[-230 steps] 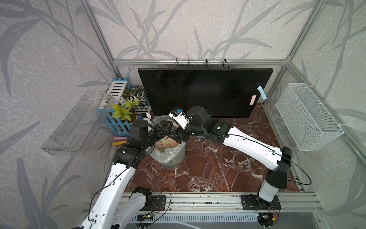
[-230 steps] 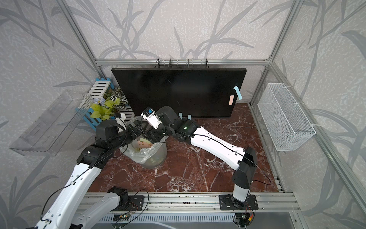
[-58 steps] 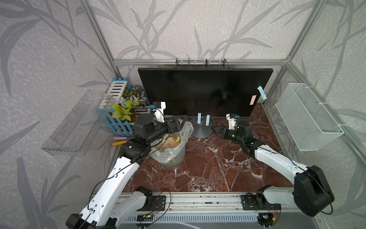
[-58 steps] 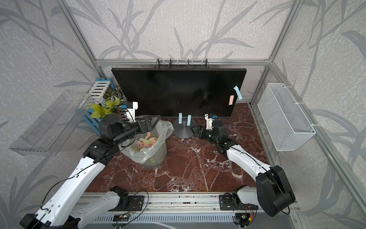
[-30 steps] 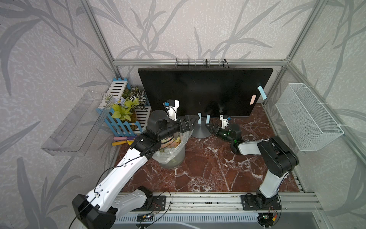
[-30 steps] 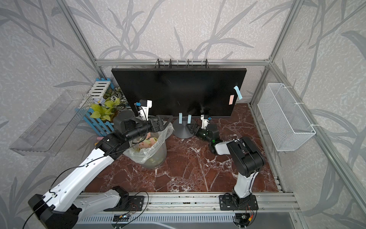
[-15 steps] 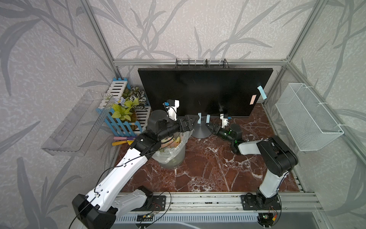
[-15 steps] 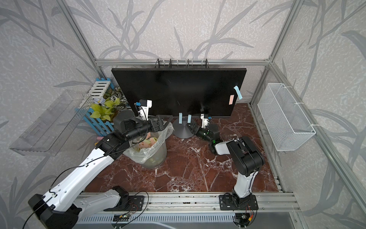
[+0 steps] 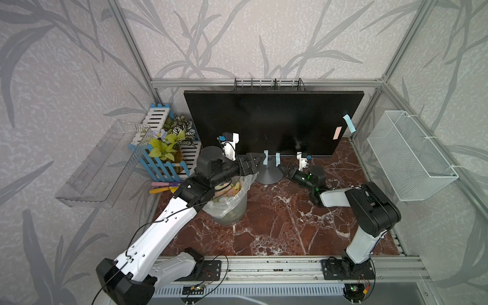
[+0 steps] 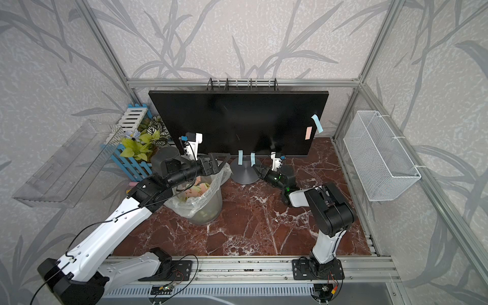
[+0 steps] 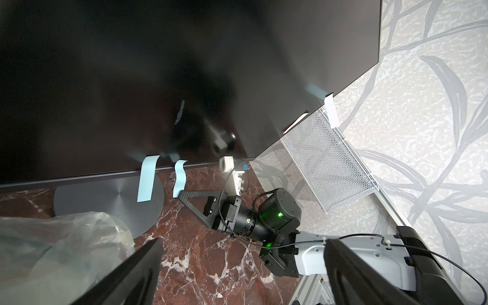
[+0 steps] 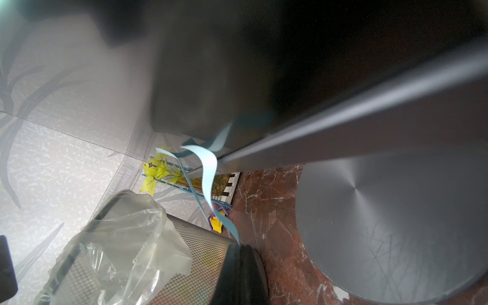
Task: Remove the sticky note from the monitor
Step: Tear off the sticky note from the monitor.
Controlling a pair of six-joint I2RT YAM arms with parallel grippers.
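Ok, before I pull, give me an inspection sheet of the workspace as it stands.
Surface: veined red marble table.
Job's things: monitor upright on disc foot; held blue note and spare blue note hang off its lower edge; pink note and curled blue note near its right edge.
Clutter: lined bin holding paper scraps; fence planter; coloured stationery beside it.
Grippers: right gripper shut on the held blue note's lower end; left gripper open, pointed at the monitor's lower edge.
Cables: black cable along left arm; loose wires at front rail.
Surroundings: wire basket, clear tray on side walls; black rack behind monitor.
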